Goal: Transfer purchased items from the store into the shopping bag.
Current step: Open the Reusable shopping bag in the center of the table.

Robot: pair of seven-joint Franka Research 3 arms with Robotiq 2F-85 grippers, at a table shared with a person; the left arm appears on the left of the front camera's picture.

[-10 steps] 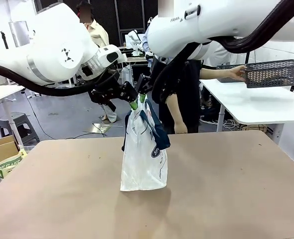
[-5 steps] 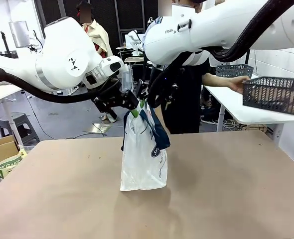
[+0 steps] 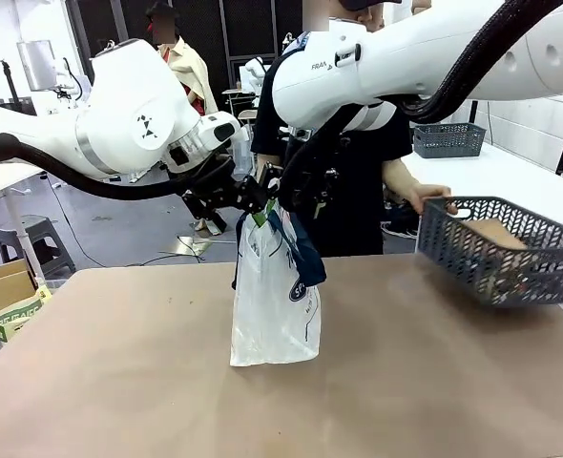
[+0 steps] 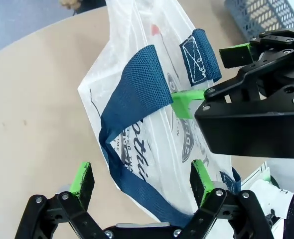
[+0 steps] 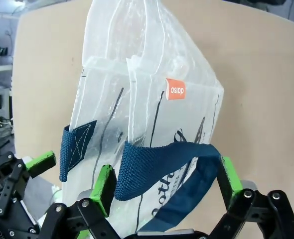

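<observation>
While left gripper (image 4: 141,177) and right gripper (image 5: 165,177) gape wide, gripping nothing, shopping bag (image 3: 275,305) stands centre frame on table (image 3: 119,363), pincers at its top. Film likely thin, floppy, slippery; woven navy straps (image 4: 137,82) safer hold. At right, basket (image 3: 496,262) with brown packet (image 3: 496,232), in person's hand (image 3: 425,196).

Bright, flat indoor light, nothing harsh

Front view is evenly lit from above; the bag (image 3: 275,305) drops only a soft, faint shadow on the desk (image 3: 119,382) toward the camera. The basket (image 3: 496,253) looks a bit smeared. Both wrist views are sharp in the middle and bend at the edges, and the plastic catches pale glare in the right one.
</observation>
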